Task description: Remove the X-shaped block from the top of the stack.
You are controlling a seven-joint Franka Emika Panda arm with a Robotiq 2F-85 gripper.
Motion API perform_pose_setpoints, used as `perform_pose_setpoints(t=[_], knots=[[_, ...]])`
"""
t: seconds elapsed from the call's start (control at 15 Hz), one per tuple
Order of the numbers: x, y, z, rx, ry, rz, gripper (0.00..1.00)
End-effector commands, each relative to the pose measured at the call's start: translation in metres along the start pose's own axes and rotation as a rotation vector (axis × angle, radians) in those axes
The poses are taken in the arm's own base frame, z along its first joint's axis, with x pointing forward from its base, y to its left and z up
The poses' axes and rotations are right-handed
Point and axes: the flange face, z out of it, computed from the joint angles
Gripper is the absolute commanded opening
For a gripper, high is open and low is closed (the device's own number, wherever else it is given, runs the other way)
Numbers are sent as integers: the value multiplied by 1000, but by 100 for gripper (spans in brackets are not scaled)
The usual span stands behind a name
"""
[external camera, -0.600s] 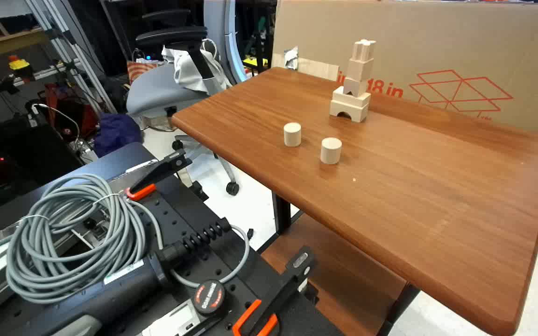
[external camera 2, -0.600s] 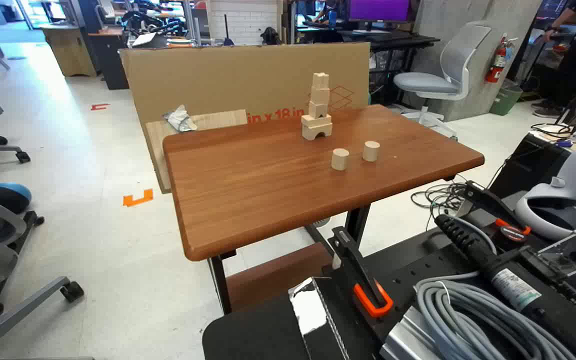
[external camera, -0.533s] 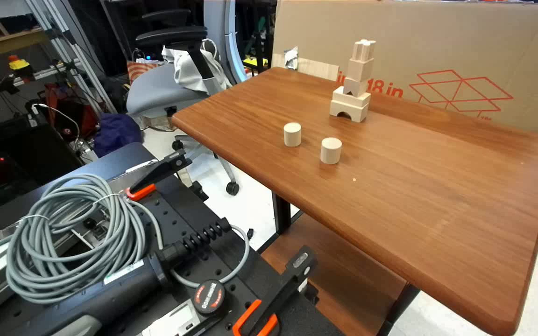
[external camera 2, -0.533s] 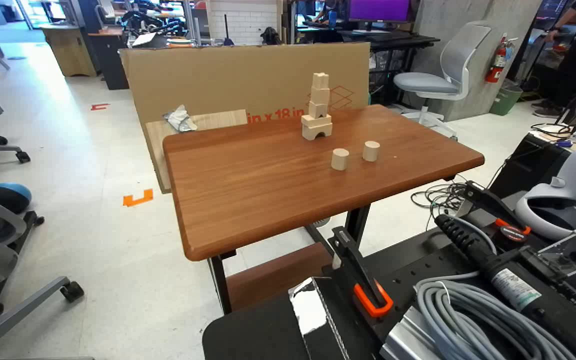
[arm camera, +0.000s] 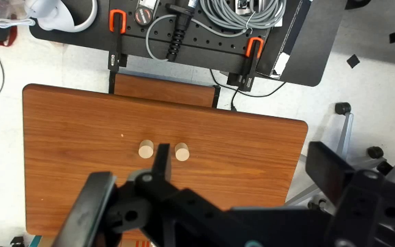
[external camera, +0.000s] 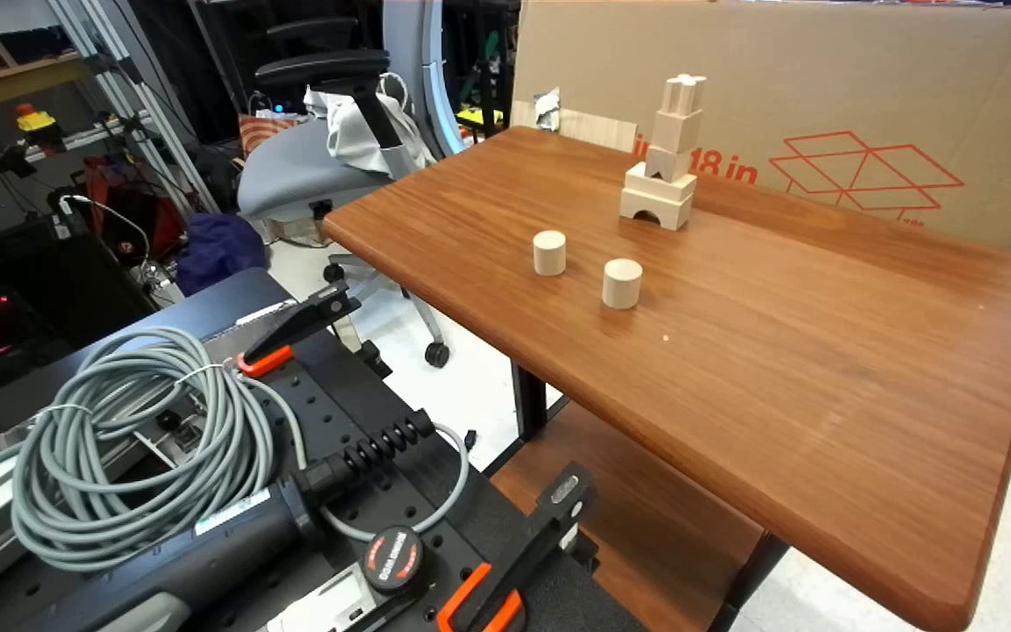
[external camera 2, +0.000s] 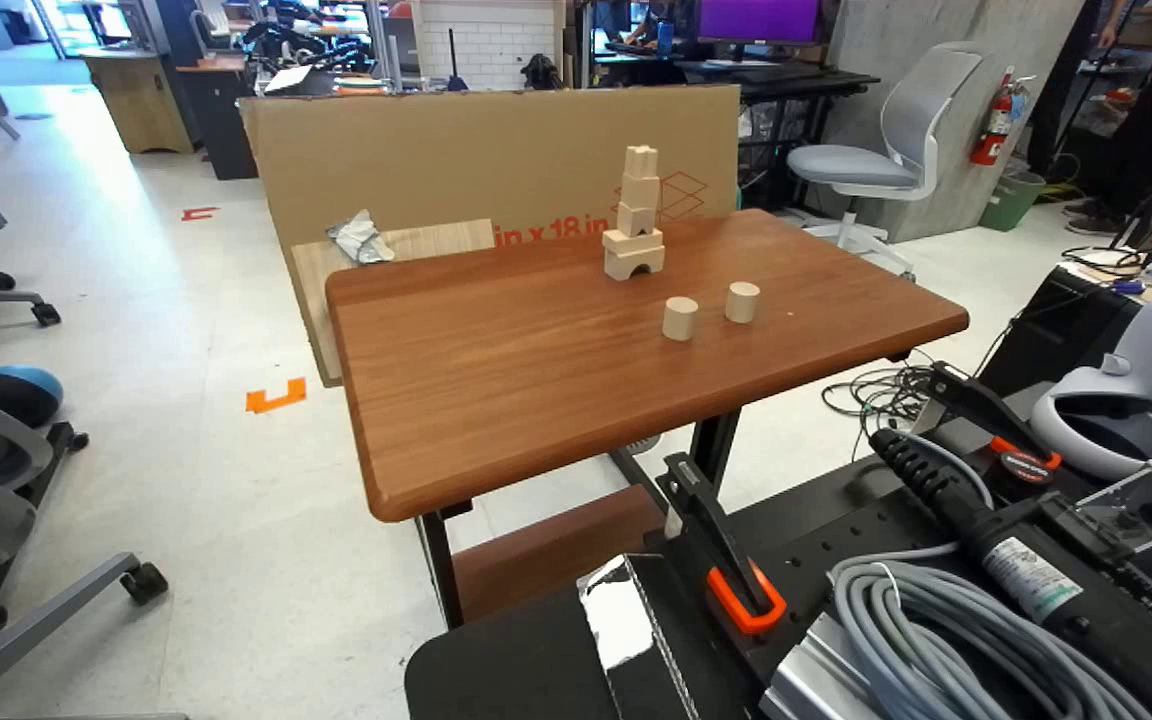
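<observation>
In both exterior views we are seeing the X-shaped block (external camera: pixel 685 94) — it is sitting at the very top of the stack (external camera: pixel 672 156). Beneath it, one upon another, we are making out a squarish block (external camera: pixel 676 132), a notched block (external camera: pixel 677 163), a flat block (external camera: pixel 659 189) and an arch-shaped block (external camera: pixel 659 204), which is resting on the bench (external camera: pixel 821 351).

Nearer the black platform (external camera 2: pixel 496 660), a short cylinder (external camera: pixel 549 253) and another cylinder (external camera: pixel 621 283) are standing upright, apart from each other.

In the wrist view we are looking past the fingers (arm camera: pixel 326 169), which are standing wide apart and gripping nothing; the brown bench is showing between them. How near they are hanging to the X-shaped block — that we are not managing to tell.

Behind the stack, a broad piece of cardboard (external camera: pixel 892 79) with red print is standing. Opposite, the black platform is carrying a coil of grey cable (external camera: pixel 242 439) and a black-and-orange clamp (external camera 2: pixel 721 540). In an exterior view, a grey chair (external camera 2: pixel 866 165) is standing beyond the bench.
</observation>
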Motion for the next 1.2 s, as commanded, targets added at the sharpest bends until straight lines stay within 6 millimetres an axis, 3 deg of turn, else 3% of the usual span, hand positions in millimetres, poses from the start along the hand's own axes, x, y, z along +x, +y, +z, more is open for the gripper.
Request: perform_pose_setpoints(t=[0.0,0.67,1.13], knots=[[0,0,-1,0,-1,0,100],[0,0,-1,0,-1,0,100],[51,18,-9,-35,231,113,100]])
